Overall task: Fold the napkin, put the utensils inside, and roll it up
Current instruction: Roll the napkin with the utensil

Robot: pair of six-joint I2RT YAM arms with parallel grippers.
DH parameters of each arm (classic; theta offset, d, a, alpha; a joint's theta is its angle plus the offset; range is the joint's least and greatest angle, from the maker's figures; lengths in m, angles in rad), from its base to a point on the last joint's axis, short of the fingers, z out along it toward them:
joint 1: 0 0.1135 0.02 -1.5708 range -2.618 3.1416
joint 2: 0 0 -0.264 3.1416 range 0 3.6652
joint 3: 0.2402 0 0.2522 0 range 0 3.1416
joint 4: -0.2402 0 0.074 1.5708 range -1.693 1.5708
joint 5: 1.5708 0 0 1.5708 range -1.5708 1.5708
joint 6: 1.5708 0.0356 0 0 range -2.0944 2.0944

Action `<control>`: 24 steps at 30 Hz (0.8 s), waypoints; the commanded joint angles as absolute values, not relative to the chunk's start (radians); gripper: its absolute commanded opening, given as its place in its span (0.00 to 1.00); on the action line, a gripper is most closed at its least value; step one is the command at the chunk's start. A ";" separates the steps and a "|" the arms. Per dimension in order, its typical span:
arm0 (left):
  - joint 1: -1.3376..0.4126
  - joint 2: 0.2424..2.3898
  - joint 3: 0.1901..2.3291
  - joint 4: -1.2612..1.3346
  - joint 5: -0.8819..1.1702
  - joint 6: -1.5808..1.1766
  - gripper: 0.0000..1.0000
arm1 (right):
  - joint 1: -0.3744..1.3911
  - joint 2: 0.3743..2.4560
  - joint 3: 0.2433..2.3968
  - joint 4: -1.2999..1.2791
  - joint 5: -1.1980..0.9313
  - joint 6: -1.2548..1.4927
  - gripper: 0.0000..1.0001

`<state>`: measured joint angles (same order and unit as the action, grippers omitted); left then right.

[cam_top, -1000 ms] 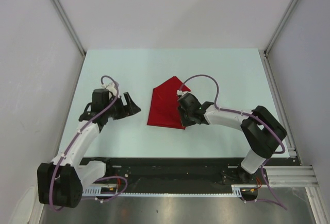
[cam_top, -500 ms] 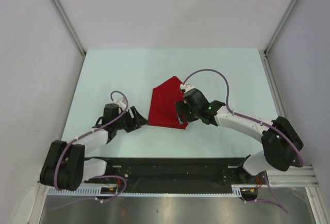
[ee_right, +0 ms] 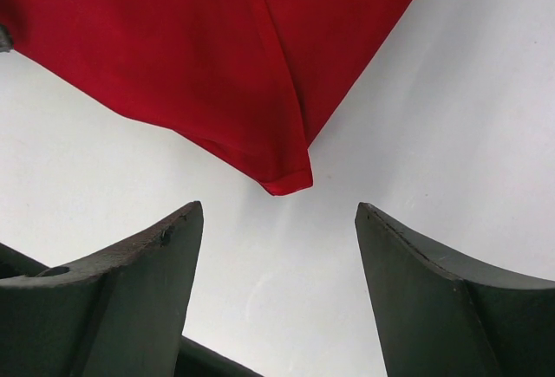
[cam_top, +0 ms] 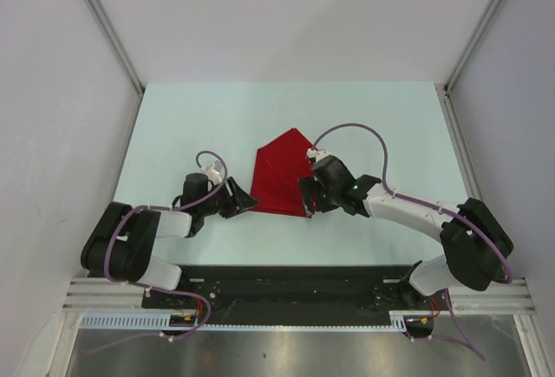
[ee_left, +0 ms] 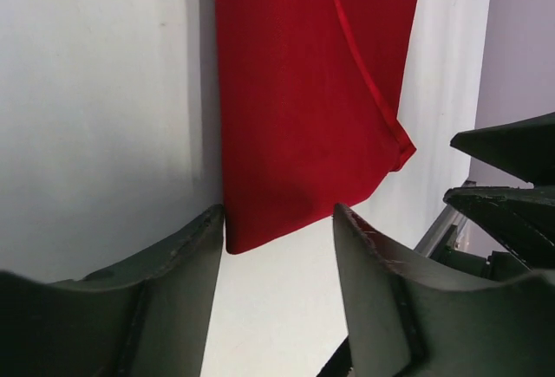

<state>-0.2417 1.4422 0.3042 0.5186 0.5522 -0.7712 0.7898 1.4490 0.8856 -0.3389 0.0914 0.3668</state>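
- The napkin lies flat on the pale table, about midway across it. It is folded into a shape with a point on its far side and a straight near edge.
- The left wrist view shows a hemmed edge running slantwise down the napkin to its right corner. The right wrist view shows a soft crease ending at the corner nearest that camera.
- The left gripper sits low at the napkin's near left corner. Its jaws are apart at a middling width and hold nothing.
- In the left wrist view, that corner of the napkin lies in the mouth of the gap between the two dark fingers. The cloth edge is just beside the left one, but I cannot tell whether they touch.
- The left arm is folded low. Its forearm stretches nearly level from left of the napkin and points right toward the cloth.
- The right gripper is at the napkin's near right corner with its jaws spread wide around nothing.
- In the right wrist view, the red corner points down into the open space between the fingertips. It is clear of both, with bare table below it.
- The right arm bends at an elbow well to the right of the napkin, and its forearm reaches left toward the cloth.
- A purple cable arches above the right wrist, just right of the napkin.
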 commanded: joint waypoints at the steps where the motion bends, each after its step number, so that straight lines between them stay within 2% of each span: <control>1: -0.262 1.489 0.310 0.597 0.572 -0.785 0.54 | 0.795 1.430 0.888 -0.292 0.074 0.345 0.76; 7: -0.262 1.511 0.319 0.630 0.586 -0.801 0.36 | 0.856 1.454 0.897 -0.207 0.090 0.250 0.77; 17: -0.262 1.519 0.368 0.558 0.595 -0.813 0.01 | 1.032 1.610 0.916 0.052 0.343 0.134 0.81; 24: -0.262 1.535 0.380 0.538 0.604 -0.857 0.00 | 1.143 1.742 0.934 0.241 0.498 0.017 0.83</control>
<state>-0.2569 1.5219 0.3450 0.5415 0.5808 -0.8215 1.0889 1.6882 0.8921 0.0689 0.3580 0.1112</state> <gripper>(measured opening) 0.011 0.825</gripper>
